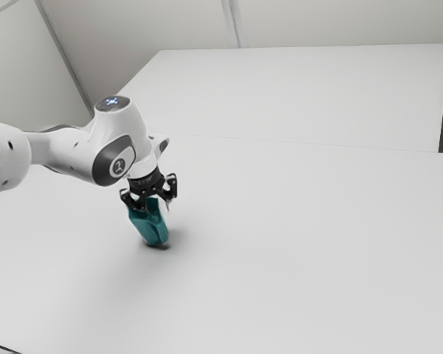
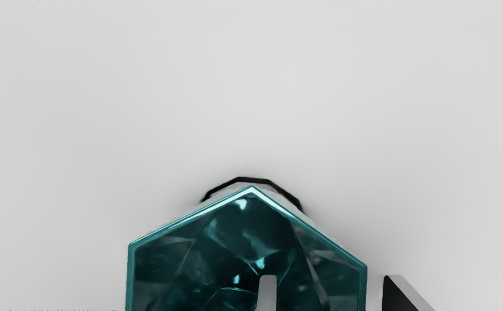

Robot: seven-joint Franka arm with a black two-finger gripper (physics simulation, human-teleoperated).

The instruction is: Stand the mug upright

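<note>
The teal faceted mug (image 1: 150, 227) has its mouth up toward the hand and its dark base low at the tabletop; I cannot tell whether it leans slightly. Right above it is my gripper (image 1: 160, 204), with one finger outside the rim. In the wrist view the mug (image 2: 251, 233) shows its angular rim and hollow inside. There the gripper (image 2: 330, 289) is open, one finger down in the mouth and the other outside, the wall between them and a gap before the outer finger. The lower part of the inner finger is hidden by the mug in the exterior view.
The mug is over a broad white tabletop (image 1: 303, 251). Behind it lies another white surface (image 1: 295, 92), with pale walls beyond. The arm comes in from the exterior view's left.
</note>
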